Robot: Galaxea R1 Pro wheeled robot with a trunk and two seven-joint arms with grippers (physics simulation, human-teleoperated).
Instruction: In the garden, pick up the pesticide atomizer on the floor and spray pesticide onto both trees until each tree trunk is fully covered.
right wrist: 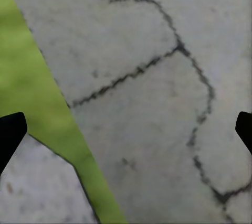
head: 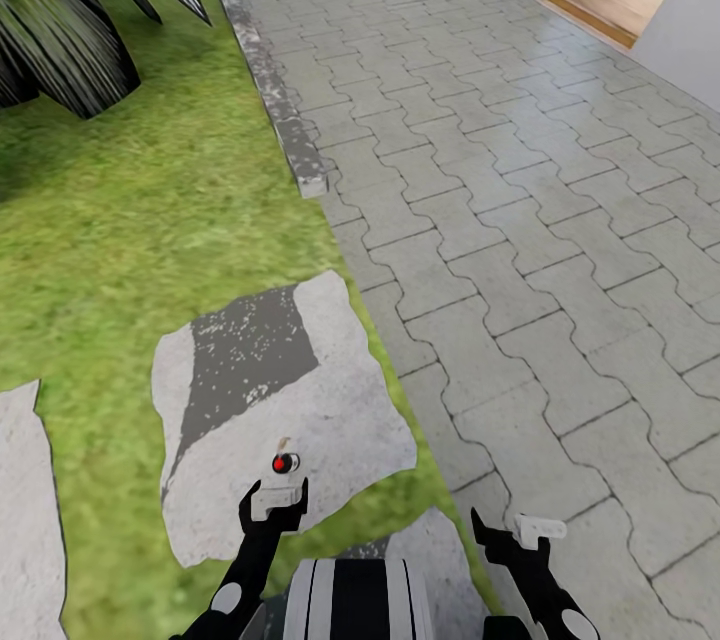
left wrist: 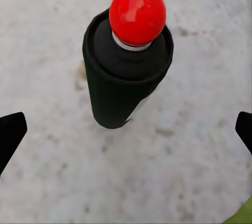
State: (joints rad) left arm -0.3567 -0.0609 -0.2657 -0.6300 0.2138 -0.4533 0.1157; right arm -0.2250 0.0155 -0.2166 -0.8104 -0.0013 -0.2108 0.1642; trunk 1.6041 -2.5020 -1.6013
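Pickup step, grasp not made. Left gripper (head: 272, 510) spread wide, hovering just short of the pesticide atomizer (left wrist: 127, 66), which stands upright on a stepping stone (head: 330, 420) in the grass (head: 120, 250). Right gripper (head: 512, 532) also spread, idle over the paving (head: 520, 220). Next: lower, straddle bottle body, close. Trees not reached yet.

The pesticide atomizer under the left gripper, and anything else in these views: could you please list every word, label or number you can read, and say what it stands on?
No readable text in any view.
The pesticide atomizer shows a dark body and a red cap, with no legible label; only a pale sliver shows on its side.
The stepping stone it stands on, the paving and both grippers bear no markings.
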